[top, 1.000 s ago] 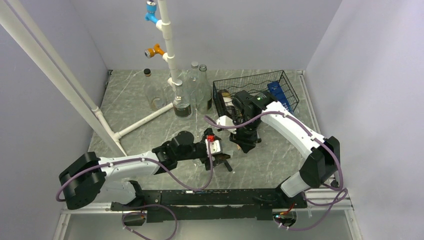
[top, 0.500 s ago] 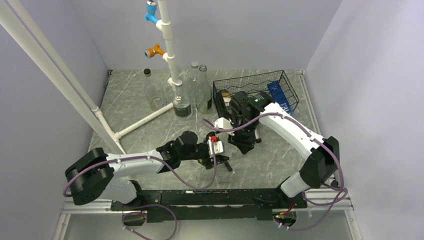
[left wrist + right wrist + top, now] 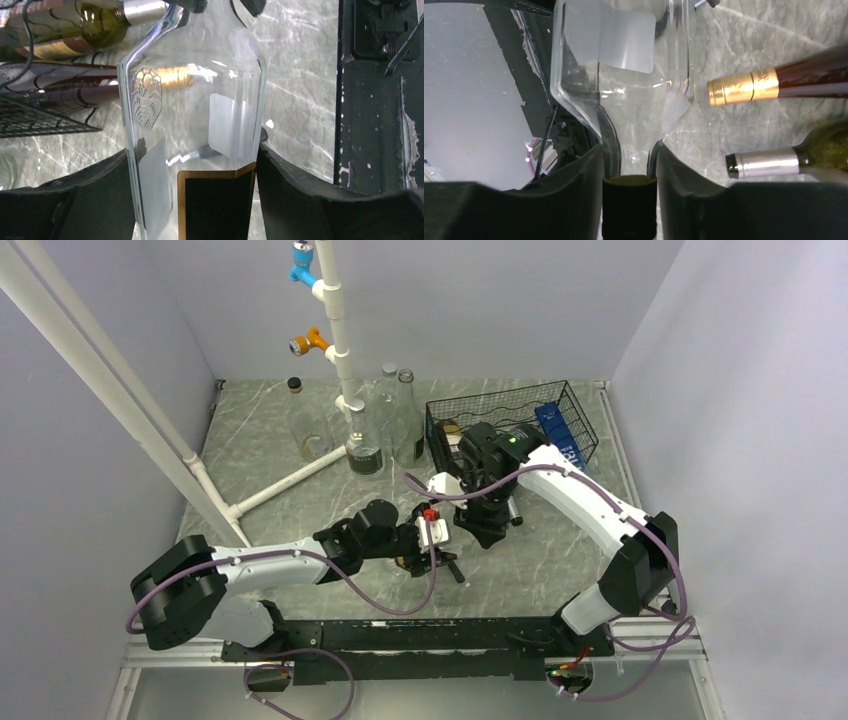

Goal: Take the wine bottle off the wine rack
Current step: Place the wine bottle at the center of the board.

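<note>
Right wrist view shows the right gripper [image 3: 629, 155] clamped on the neck of the clear wine bottle [image 3: 624, 90]. The bottle is already off the wine rack [image 3: 565, 400], between the two arms above the table [image 3: 270, 450]. The left gripper [image 3: 192, 157] has its pads against both sides of the glass body, but how firmly is unclear. The neck grip should hold until the body grip is sure. Open marble lies near-left, while standing bottles [image 3: 395, 425] and the rack crowd the far side.
</note>
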Action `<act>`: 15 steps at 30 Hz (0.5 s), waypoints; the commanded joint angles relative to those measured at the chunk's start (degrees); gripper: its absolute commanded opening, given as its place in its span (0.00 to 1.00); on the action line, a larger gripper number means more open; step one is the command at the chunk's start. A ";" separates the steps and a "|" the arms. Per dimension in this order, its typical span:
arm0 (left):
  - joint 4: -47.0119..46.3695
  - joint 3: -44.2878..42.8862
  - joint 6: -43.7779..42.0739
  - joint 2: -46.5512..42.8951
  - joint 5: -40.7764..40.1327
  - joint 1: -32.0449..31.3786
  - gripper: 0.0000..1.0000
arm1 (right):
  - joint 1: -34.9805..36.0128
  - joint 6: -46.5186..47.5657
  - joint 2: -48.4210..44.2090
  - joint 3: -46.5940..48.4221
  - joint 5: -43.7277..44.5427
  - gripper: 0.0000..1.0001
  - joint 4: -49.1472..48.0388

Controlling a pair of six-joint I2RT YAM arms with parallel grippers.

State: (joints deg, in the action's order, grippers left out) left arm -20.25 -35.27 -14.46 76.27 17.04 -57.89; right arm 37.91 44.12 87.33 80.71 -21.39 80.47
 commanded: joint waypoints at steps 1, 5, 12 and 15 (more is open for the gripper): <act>-5.33 1.68 0.30 -3.86 0.60 0.09 0.00 | 0.58 -1.96 -0.63 3.07 -3.95 0.49 -3.90; -5.63 2.79 0.47 -5.13 1.28 0.40 0.00 | 0.59 -3.09 -1.42 1.86 -4.84 0.65 -5.69; -7.37 4.70 1.45 -6.53 0.57 0.97 0.00 | 0.54 -4.87 -3.17 3.86 -6.93 0.85 -6.18; -9.10 6.25 2.43 -8.09 -0.57 1.32 0.00 | -0.30 -6.97 -5.63 5.72 -8.96 0.92 -7.85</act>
State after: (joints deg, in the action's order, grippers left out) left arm -18.85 -29.26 -13.65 73.12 16.82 -57.10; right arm 38.24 40.01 86.85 82.04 -26.22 75.57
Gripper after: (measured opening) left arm 0.753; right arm 0.888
